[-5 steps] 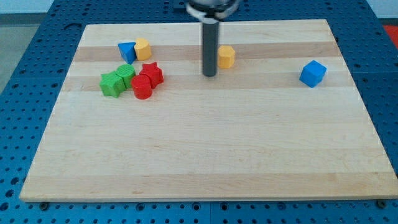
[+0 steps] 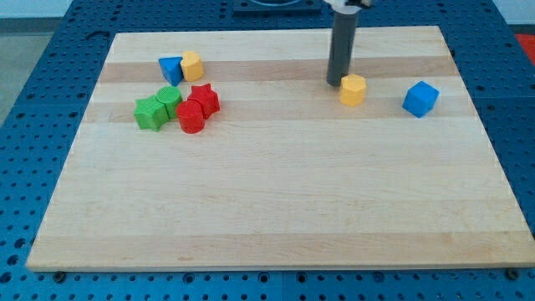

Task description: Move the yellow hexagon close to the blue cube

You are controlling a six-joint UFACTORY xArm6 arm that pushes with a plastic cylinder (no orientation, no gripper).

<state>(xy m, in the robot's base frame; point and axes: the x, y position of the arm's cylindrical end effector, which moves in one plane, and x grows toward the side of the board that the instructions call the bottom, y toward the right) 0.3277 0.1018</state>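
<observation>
The yellow hexagon (image 2: 354,89) lies on the wooden board at the upper right of centre. The blue cube (image 2: 420,99) sits to its right, a block's width or so away. My tip (image 2: 335,82) is on the board just to the upper left of the yellow hexagon, touching or almost touching it. The dark rod rises straight up from there to the view's top.
At the upper left lie a small blue block (image 2: 171,70) and a second yellow block (image 2: 192,64), touching. Below them cluster a green star (image 2: 150,112), a green round block (image 2: 170,102), a red star (image 2: 203,99) and a red cylinder (image 2: 191,118). The board (image 2: 276,201) rests on a blue pegboard.
My tip has moved right and slightly up. The yellow hexagon has slid right and a little down, closer to the blue cube. The other blocks have not moved.
</observation>
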